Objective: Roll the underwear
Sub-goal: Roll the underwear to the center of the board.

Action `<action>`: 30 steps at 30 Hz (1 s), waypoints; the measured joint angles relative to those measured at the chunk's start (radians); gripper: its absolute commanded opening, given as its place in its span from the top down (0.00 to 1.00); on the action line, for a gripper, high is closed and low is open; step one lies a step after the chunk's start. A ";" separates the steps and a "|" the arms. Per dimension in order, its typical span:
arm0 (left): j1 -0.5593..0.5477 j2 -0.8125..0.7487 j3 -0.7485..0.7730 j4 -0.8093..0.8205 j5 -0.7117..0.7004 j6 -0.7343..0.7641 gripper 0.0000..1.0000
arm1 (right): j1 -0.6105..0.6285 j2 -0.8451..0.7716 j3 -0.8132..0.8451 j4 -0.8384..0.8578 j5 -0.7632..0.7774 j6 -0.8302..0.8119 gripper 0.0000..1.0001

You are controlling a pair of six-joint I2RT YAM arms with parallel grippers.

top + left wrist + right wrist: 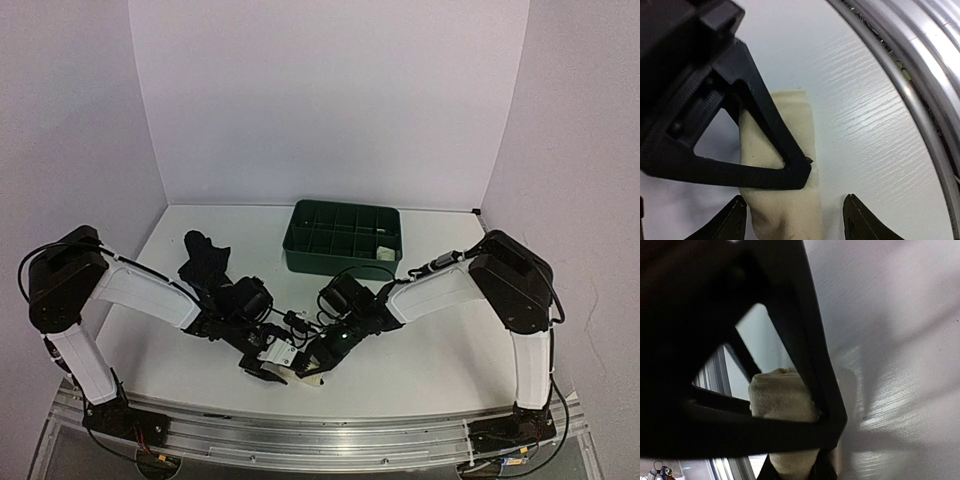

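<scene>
Count: two arms, two end effectors, one green tray (320, 262), three cloth items.

- Item 1: cream underwear roll (780, 210), on the worktop (430, 350) near its front edge, where the two arms meet.
- Item 2: black underwear (205, 258), a loose unrolled heap at left rear, just left of the tray and well apart from both end effectors.
- Item 3: pale rolled item (383, 250) in a right-hand compartment of the tray; too small to make out more.

Orientation of the cream roll: in the left wrist view its long axis runs bottom to top of the frame, in line with that camera's look, with the folded end farthest away. The top view hides too much of it to confirm the heading.

Left end effector (795, 220): released, with its fingers straddling the near end of the roll. One finger is at the cloth's edge and the other stands off with bare worktop between.

Right end effector (797, 470): clenched on the cream roll, with cloth pinched between its tips. One of its fingers lies across the roll's middle.
</scene>
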 measured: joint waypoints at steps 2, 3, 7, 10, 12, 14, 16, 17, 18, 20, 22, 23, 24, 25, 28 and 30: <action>-0.002 0.043 0.028 -0.011 -0.019 -0.006 0.63 | 0.000 0.003 0.006 -0.006 -0.001 0.001 1.00; -0.002 0.058 0.045 -0.016 -0.022 -0.012 0.69 | 0.000 0.003 0.008 -0.007 0.000 0.001 1.00; -0.002 0.075 0.074 -0.044 -0.042 -0.032 0.83 | -0.006 0.002 0.011 -0.017 0.006 -0.008 1.00; -0.002 0.075 0.081 -0.054 -0.045 -0.030 0.90 | -0.006 -0.005 0.012 -0.027 0.020 -0.027 0.91; -0.002 0.075 0.081 -0.054 -0.049 -0.030 0.95 | -0.006 -0.010 0.012 -0.032 0.037 -0.038 0.77; -0.002 0.075 0.081 -0.051 -0.052 -0.030 1.00 | -0.003 -0.020 0.011 -0.038 0.066 -0.052 0.62; -0.002 0.074 0.081 -0.047 -0.055 -0.030 1.00 | 0.001 -0.034 0.007 -0.042 0.103 -0.070 0.51; -0.002 0.074 0.081 -0.046 -0.057 -0.031 1.00 | 0.001 -0.046 0.001 -0.043 0.124 -0.081 0.45; -0.002 0.074 0.081 -0.044 -0.059 -0.031 1.00 | 0.001 -0.062 -0.007 -0.042 0.149 -0.092 0.38; -0.002 0.074 0.081 -0.045 -0.060 -0.032 1.00 | 0.000 -0.109 -0.044 -0.030 0.202 -0.122 0.32; -0.002 0.074 0.081 -0.045 -0.060 -0.037 1.00 | -0.003 -0.169 -0.096 -0.009 0.246 -0.143 0.29; -0.002 0.074 0.081 -0.045 -0.060 -0.043 1.00 | -0.005 -0.198 -0.123 0.009 0.265 -0.157 0.28; -0.002 0.074 0.081 -0.045 -0.060 -0.047 1.00 | -0.005 -0.233 -0.154 0.031 0.282 -0.168 0.28; -0.002 0.074 0.081 -0.045 -0.060 -0.050 1.00 | -0.004 -0.271 -0.189 0.053 0.300 -0.179 0.28; -0.002 0.075 0.083 -0.048 -0.060 -0.070 1.00 | 0.002 -0.398 -0.301 0.126 0.343 -0.216 0.28; -0.001 0.079 0.094 -0.063 -0.057 -0.087 1.00 | 0.023 -0.492 -0.373 0.172 0.387 -0.243 0.29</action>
